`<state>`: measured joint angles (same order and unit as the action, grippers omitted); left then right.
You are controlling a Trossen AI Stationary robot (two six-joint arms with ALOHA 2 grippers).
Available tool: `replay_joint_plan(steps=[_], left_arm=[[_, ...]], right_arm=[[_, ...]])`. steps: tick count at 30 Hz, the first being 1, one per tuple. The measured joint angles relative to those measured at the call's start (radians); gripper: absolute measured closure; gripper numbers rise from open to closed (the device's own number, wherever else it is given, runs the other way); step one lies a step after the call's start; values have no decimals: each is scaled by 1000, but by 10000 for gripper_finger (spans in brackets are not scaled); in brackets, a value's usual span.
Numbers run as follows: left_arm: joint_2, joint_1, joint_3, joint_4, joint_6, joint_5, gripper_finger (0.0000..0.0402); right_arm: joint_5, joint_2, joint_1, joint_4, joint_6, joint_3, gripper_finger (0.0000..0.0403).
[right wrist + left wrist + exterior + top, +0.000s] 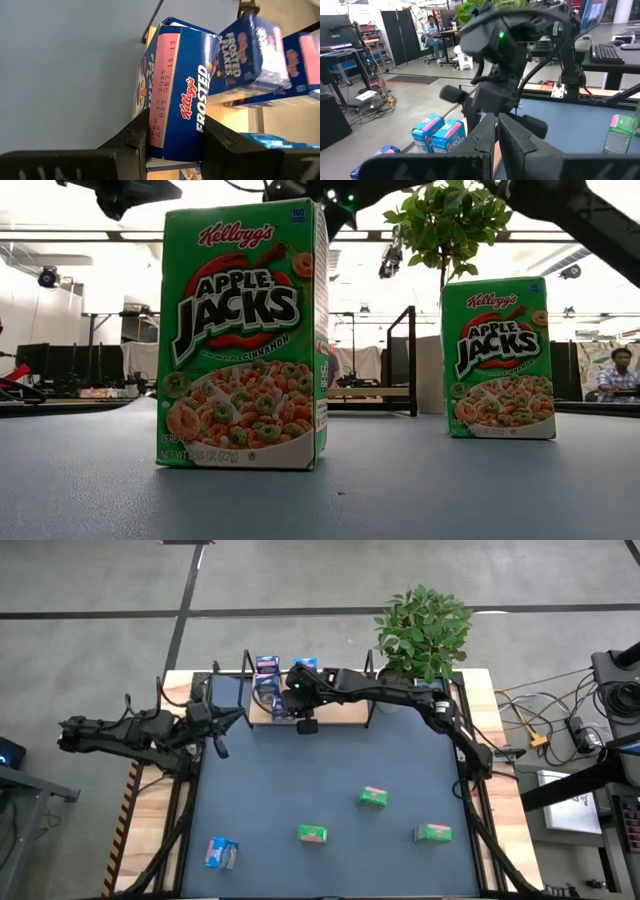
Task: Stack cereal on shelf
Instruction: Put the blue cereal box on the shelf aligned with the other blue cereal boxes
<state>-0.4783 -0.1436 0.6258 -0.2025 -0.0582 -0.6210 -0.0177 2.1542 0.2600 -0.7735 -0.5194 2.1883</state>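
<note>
My right arm is stretched from the right edge of the table across to the far side, bent at the elbow, and the right gripper [298, 708] sits over the wooden shelf [345, 715] at the back. From the wrist cam its two dark fingers are clamped on the sides of a dark blue Frosted Flakes box [180, 95], glossy cardboard with a pink end panel carrying a printed date code. Right next to it are more blue boxes [250, 62] of the same kind, standing close together on the light wood board, with a thin black wire end frame [370, 690] beside them.

The left arm is raised along the left side of the table, pointing toward the shelf, and the left gripper [218, 745] has its fingers pinched together with nothing in them. Its camera looks right at the right arm's wrist, plus a couple of light blue boxes [437, 134] on the shelf.

The rest of the cereal is out on the matte blue-grey tabletop [300, 780]: three green Apple Jacks boxes, one mid-table [373, 798], one nearer the front [313, 833], one to the right [433, 833], and a light blue box [221, 853] lying tipped at the front left. A leafy potted plant [422, 630] sits at the back right corner.
</note>
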Motion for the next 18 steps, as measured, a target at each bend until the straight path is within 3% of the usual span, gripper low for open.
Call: replay_joint_plan(steps=[18], left_arm=[[-1,0,0,0,-4,0,396]], right_arm=[[0,10,24,79,-27,-38,249]])
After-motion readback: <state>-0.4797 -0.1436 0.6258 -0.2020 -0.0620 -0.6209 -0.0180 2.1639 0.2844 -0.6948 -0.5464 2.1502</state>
